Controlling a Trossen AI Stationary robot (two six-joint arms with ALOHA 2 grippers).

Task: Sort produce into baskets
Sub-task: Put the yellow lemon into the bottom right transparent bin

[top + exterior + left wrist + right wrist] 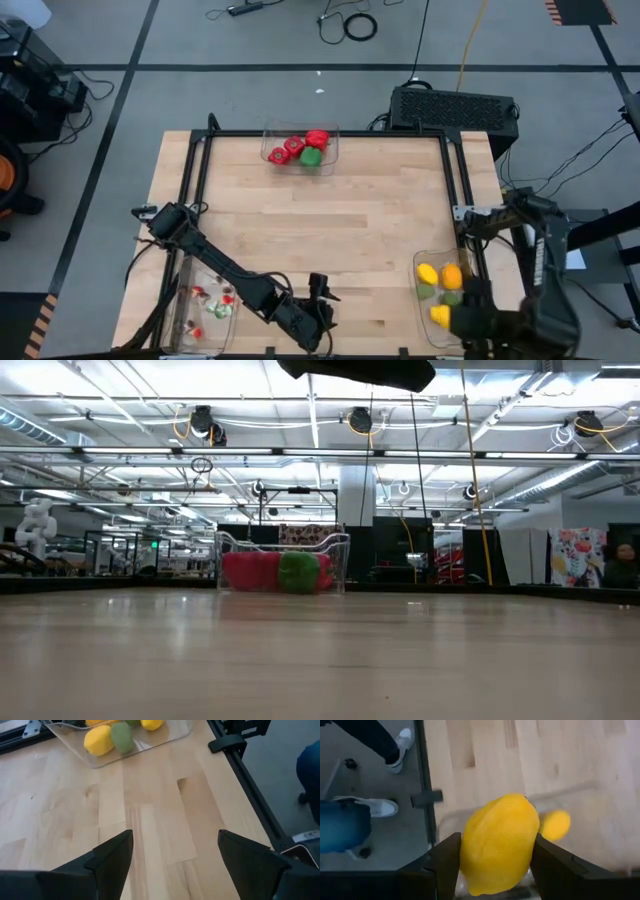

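We've got the right gripper (492, 852) clamped on a yellow lemon (499, 842) over the right-hand bin (424, 290) – left gripper (175, 855) low over bare table (160, 820), fingers wide, empty.

The wooden surface (330, 215) has a black metal frame (195, 160) on it. Behind the surface stands a black box (455, 108); cables (350, 22) lie further on the floor. Beside the surface, a person's white shoes (375, 807) show.
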